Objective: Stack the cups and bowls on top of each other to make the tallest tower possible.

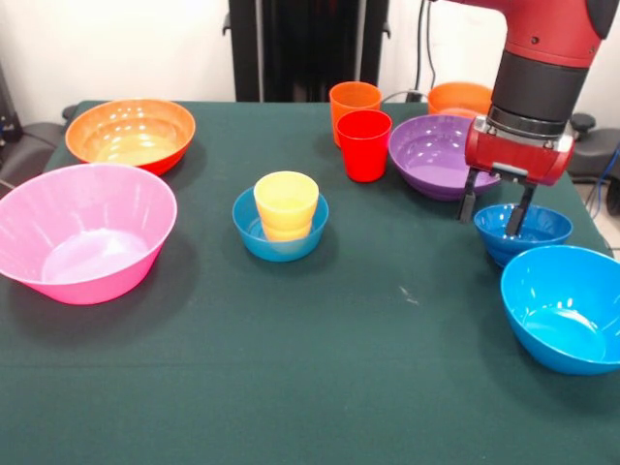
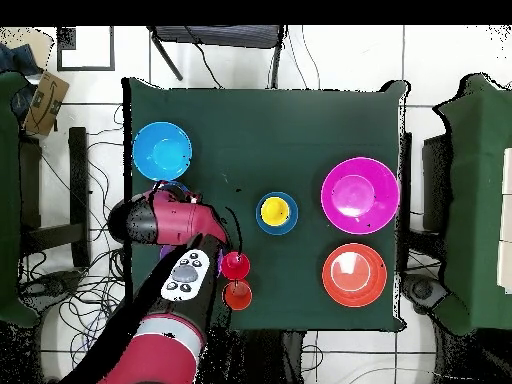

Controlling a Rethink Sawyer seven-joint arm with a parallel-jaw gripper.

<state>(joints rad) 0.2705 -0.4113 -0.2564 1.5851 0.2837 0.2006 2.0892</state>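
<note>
My gripper [image 1: 490, 223] hangs open over the small blue bowl [image 1: 528, 237] at the right. One finger [image 1: 468, 206] is outside the bowl's rim and the other is inside. The yellow cup [image 1: 286, 205] sits in another small blue bowl [image 1: 279, 240] mid-table. The red cup [image 1: 364, 145] and orange cup [image 1: 355, 101] stand side by side next to the purple bowl [image 1: 436, 155]. A small orange bowl [image 1: 460, 97] lies behind them. In the overhead view the arm [image 2: 175, 225] hides my gripper; the yellow cup [image 2: 276, 211] and red cup [image 2: 236, 264] show.
The bright blue bowl [image 1: 567, 308] sits close in front of the small blue one, near the table's right edge. The large pink bowl [image 1: 87, 232] and large orange bowl [image 1: 131, 134] stand at the left. Dark green cloth [image 1: 310, 387] covers the table.
</note>
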